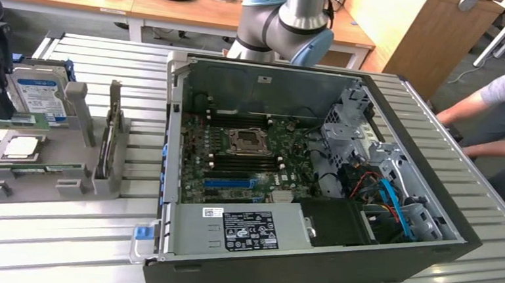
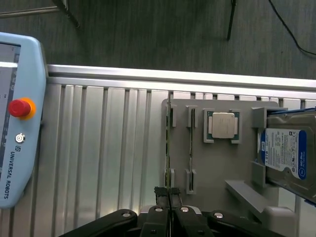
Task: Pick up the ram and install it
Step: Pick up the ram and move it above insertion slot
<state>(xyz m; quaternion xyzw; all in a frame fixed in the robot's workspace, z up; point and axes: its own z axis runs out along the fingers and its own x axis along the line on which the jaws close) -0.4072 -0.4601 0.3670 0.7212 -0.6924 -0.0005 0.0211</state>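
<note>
Ram (image 1: 8,121): thin, flat green board stick at the far left edge of the exterior view, held over the left end of the grey moulded plastic tray (image 1: 101,175). The gripper (image 2: 169,196) pinches it, jaws nearly closed on the thin edge. Risks: the hard, smooth board may pivot or slip in so narrow a pinch. A tilted stick could clip the sheet-metal case (image 1: 171,143) wall, or jam skewed in the long black slots (image 1: 243,155).
</note>
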